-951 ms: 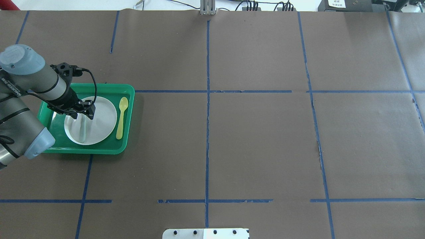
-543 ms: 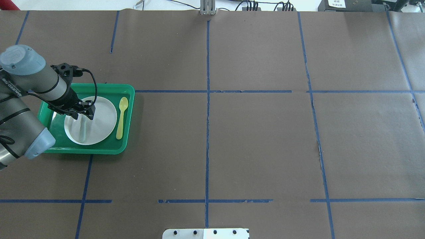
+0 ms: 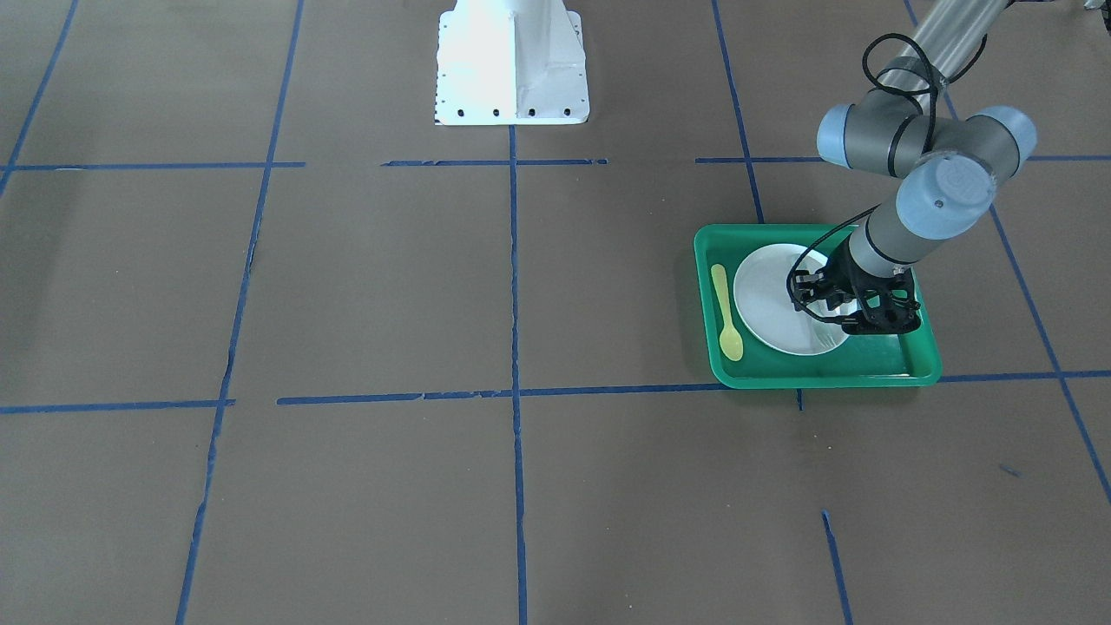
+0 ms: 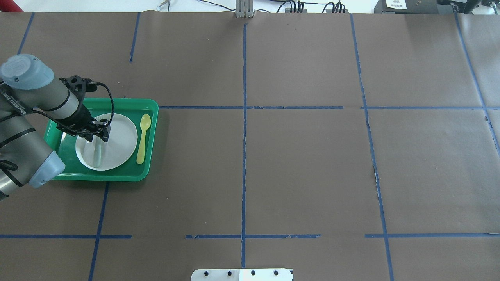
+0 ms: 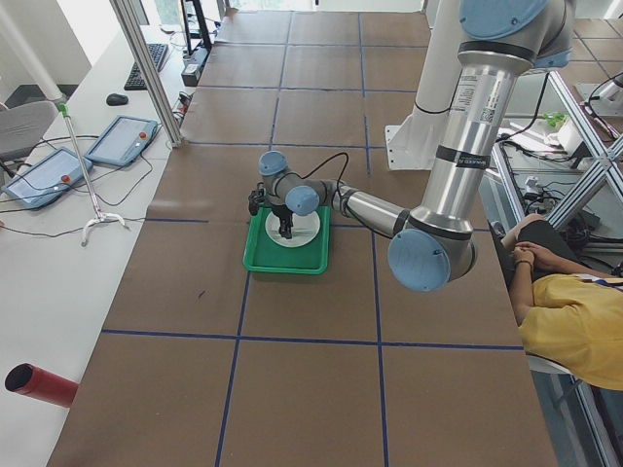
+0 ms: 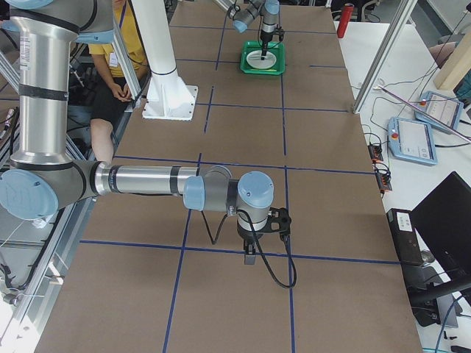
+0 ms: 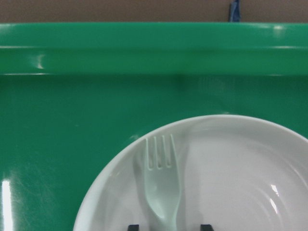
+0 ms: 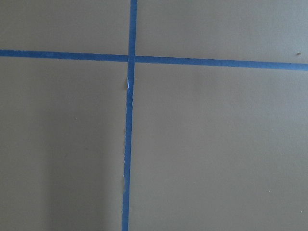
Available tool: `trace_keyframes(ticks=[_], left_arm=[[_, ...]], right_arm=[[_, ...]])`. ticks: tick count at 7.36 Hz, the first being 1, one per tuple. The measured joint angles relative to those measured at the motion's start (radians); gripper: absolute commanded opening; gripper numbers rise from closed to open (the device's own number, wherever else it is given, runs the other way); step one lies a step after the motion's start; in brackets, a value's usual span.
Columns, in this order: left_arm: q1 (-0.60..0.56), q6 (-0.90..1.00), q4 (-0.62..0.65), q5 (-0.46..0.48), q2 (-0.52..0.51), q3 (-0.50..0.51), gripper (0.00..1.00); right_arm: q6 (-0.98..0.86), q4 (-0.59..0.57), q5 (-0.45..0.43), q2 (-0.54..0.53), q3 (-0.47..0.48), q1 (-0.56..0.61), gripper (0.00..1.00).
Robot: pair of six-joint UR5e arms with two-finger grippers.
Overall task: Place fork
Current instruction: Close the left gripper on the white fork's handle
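The pale fork (image 7: 162, 190) lies flat on the white plate (image 7: 240, 168), tines toward the tray's wall; in the overhead view the fork (image 4: 96, 155) lies on the plate's (image 4: 122, 137) left half. The plate sits in a green tray (image 4: 153, 117). My left gripper (image 4: 96, 135) hangs low over the plate. It is open, and its two fingertips (image 7: 133, 226) straddle the fork's neck without closing on it. My right gripper (image 6: 250, 256) shows only in the exterior right view, over bare table, and I cannot tell whether it is open or shut.
A yellow spoon (image 4: 143, 137) lies in the tray to the right of the plate. The tray's raised rim (image 7: 154, 48) stands just beyond the plate. The robot's white base plate (image 3: 512, 61) sits mid-table at my edge. Brown paper with blue tape lines covers the table.
My left gripper has shifted very slightly over the plate. The fork, plate and spoon have not moved.
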Motion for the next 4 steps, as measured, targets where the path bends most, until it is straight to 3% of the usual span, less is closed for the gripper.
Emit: trace_keyframes(ticks=[3,4], left_arm=[[0.0,0.004,0.0,-0.001,0.0,0.002,0.41],[0.0,0.005,0.0,-0.001,0.0,0.004,0.23]], right_arm=[[0.0,0.0,0.0,0.0,0.0,0.0,1.0],[0.0,0.0,0.0,0.0,0.0,0.0,1.0]])
